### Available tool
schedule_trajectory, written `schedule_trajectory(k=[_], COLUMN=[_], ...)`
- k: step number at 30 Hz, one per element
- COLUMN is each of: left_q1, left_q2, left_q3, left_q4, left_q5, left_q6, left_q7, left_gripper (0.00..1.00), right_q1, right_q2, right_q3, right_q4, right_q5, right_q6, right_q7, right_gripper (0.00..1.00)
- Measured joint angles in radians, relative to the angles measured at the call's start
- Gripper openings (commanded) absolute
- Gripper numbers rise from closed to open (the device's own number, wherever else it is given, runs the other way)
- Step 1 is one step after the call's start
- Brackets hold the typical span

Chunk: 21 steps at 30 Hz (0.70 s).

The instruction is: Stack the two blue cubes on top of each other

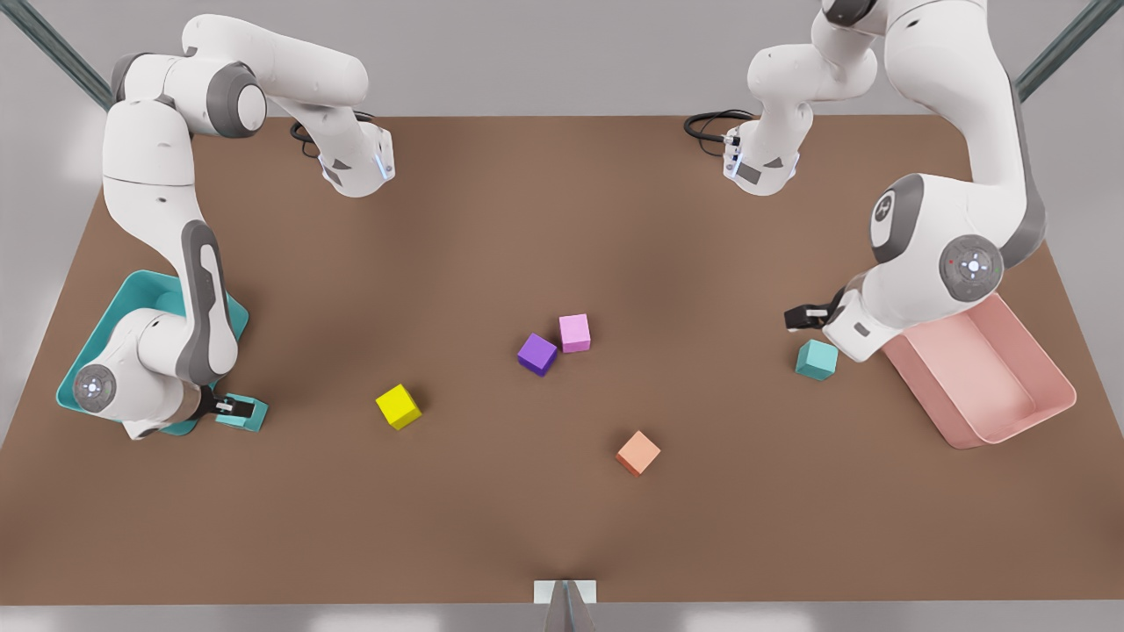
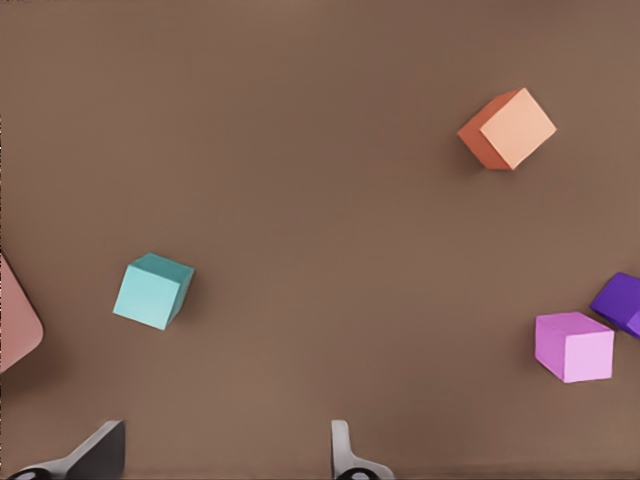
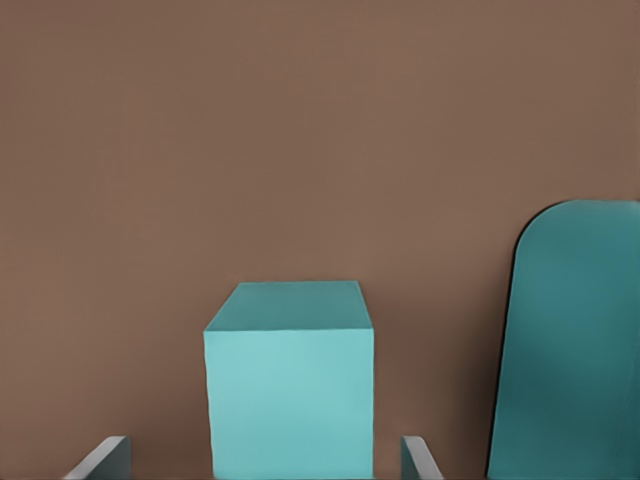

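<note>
One blue cube (image 1: 817, 360) rests on the brown table at the front view's right, beside the pink bin. My left gripper (image 1: 803, 316) hovers just behind it, open. In the left wrist view that cube (image 2: 152, 291) lies ahead of the spread fingers (image 2: 100, 455), not between them. The other blue cube (image 1: 250, 417) sits at the front view's left, next to the teal bin. My right gripper (image 1: 235, 406) is down around it. In the right wrist view this cube (image 3: 288, 385) stands between the fingers (image 3: 418, 458) with a small gap on each side.
A teal bin (image 1: 97, 351) (image 3: 570, 340) lies under the right arm, a pink bin (image 1: 992, 377) (image 2: 15, 320) by the left arm. Yellow (image 1: 398, 406), purple (image 1: 536, 354), pink (image 1: 574, 333) and orange (image 1: 638, 452) cubes dot the table's middle.
</note>
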Motion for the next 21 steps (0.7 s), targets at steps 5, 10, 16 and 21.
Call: schedule_trajectory(k=[5, 10, 16, 21], left_q1=[-0.016, -0.028, -0.024, -0.026], left_q2=[0.016, 0.028, 0.045, 0.05], left_q3=[-0.007, -0.032, -0.035, -0.035], left_q4=[0.008, -0.013, -0.02, -0.02], left_q5=[0.063, 0.077, 0.083, 0.086], left_q6=[-0.012, -0.034, -0.054, -0.061], left_q7=[-0.002, -0.005, -0.007, -0.009], left_gripper=[1.0, 1.0, 1.0, 1.0], right_q1=[0.0, 0.0, 0.0, 0.003], right_q2=[0.014, 0.035, 0.051, 0.066], right_q3=[-0.001, -0.008, -0.01, -0.01], right_q4=[-0.001, -0.001, -0.001, -0.001], right_q5=[-0.004, -0.005, -0.005, -0.005], right_q6=[0.006, 0.012, 0.021, 0.035], right_q7=[0.001, 0.001, 0.002, 0.004], right_gripper=[1.0, 1.0, 1.0, 1.0])
